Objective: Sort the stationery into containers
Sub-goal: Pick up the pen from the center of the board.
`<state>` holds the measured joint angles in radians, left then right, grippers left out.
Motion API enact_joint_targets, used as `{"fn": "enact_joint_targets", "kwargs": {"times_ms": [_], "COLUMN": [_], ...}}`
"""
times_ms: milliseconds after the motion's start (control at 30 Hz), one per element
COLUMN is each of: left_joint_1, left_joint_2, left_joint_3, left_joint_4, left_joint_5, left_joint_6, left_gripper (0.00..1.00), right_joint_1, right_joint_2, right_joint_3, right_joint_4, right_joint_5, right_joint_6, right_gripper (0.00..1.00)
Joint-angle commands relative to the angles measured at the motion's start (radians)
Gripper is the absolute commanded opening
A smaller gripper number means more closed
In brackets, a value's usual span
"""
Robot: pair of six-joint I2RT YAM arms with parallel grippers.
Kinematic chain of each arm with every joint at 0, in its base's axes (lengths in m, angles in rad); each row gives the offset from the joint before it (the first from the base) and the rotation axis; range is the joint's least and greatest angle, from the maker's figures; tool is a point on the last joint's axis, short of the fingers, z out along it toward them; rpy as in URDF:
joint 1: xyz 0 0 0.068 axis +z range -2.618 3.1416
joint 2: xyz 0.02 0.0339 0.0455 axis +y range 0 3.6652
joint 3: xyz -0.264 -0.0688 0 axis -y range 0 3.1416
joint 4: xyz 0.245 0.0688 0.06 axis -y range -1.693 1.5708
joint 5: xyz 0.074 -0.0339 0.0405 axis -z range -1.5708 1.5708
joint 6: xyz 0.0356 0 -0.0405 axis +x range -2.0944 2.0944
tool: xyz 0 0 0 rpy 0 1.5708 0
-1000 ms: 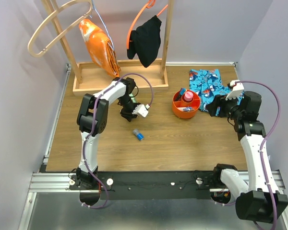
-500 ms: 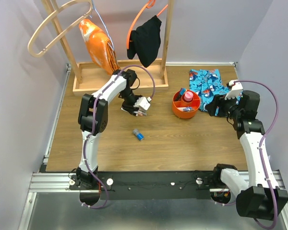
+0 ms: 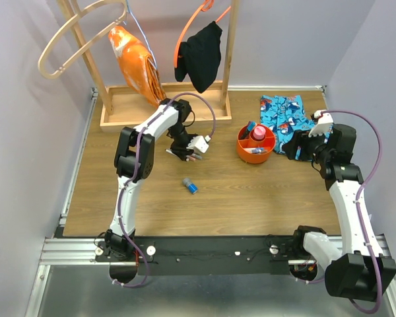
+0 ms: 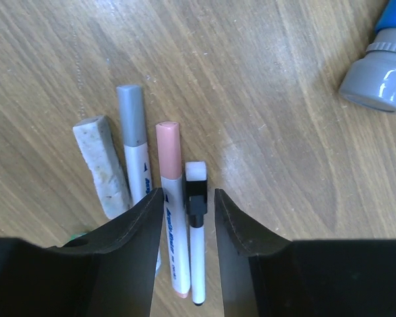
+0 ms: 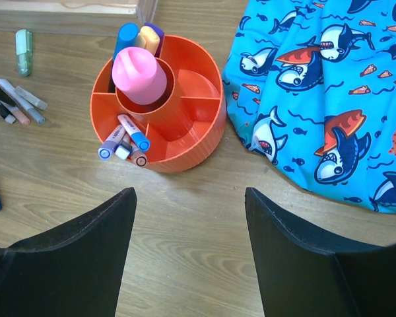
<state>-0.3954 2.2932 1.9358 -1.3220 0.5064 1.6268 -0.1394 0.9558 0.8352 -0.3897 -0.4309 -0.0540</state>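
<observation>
- Stationery is split: some sits in the orange tub [image 5: 185, 148], the rest lies on the wooden table [image 3: 251, 198] to its left.
- Done: pink tube [image 5: 142, 72] upright in the tub's centre cup. Blue marker [image 5: 127, 34] and purple-capped one [image 5: 155, 31] in the far compartment, four markers [image 5: 133, 134] in the near-left one.
- Left to do: thin white pen [image 4: 197, 257], pink-capped marker [image 4: 169, 158], grey-capped marker [image 4: 133, 125] and whitish speckled stick [image 4: 102, 165], lying side by side. A blue grey-capped item [image 4: 379, 66] lies apart, nearer.
- Left gripper [image 4: 186, 198]: fingers apart, low over the group, straddling the thin white pen and the pink-capped marker's barrel, clamped on nothing.
- Right gripper [image 5: 189, 198]: fingers wide apart, empty, hovering just right of the tub.
- Judgement: roughly half sorted. Closing now risks pinching two pens at once.
</observation>
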Motion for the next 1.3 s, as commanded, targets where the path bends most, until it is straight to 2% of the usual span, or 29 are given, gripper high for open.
{"fn": "enact_joint_targets", "kwargs": {"times_ms": [0, 133, 400, 600, 933, 1267], "left_joint_1": [-0.007, -0.008, -0.008, -0.011, -0.026, -0.071], "left_joint_2": [0.003, 0.012, -0.04, -0.169, -0.212, -0.143], "left_joint_3": [-0.023, -0.027, -0.146, -0.212, -0.279, -0.207], "left_joint_4": [0.003, 0.0, 0.066, 0.199, 0.253, 0.213], "left_joint_5": [-0.002, -0.016, -0.029, 0.035, 0.03, 0.043], "left_joint_6": [-0.021, -0.024, -0.027, -0.068, -0.123, -0.142], "left_gripper": [0.44, 0.41, 0.41, 0.5, 0.5, 0.45], "right_joint_1": [-0.005, -0.005, -0.005, -0.006, -0.005, -0.005], "right_joint_2": [0.006, 0.011, 0.004, 0.001, 0.009, 0.0], "right_joint_3": [-0.007, -0.004, -0.01, -0.013, -0.01, -0.019], "right_joint_4": [0.026, 0.029, 0.025, 0.029, 0.043, 0.04], "right_joint_5": [0.021, 0.021, 0.02, 0.017, 0.014, 0.014], "right_joint_6": [-0.006, -0.004, -0.004, -0.001, 0.005, 0.011], "right_gripper": [0.75, 0.75, 0.75, 0.75, 0.75, 0.75]}}
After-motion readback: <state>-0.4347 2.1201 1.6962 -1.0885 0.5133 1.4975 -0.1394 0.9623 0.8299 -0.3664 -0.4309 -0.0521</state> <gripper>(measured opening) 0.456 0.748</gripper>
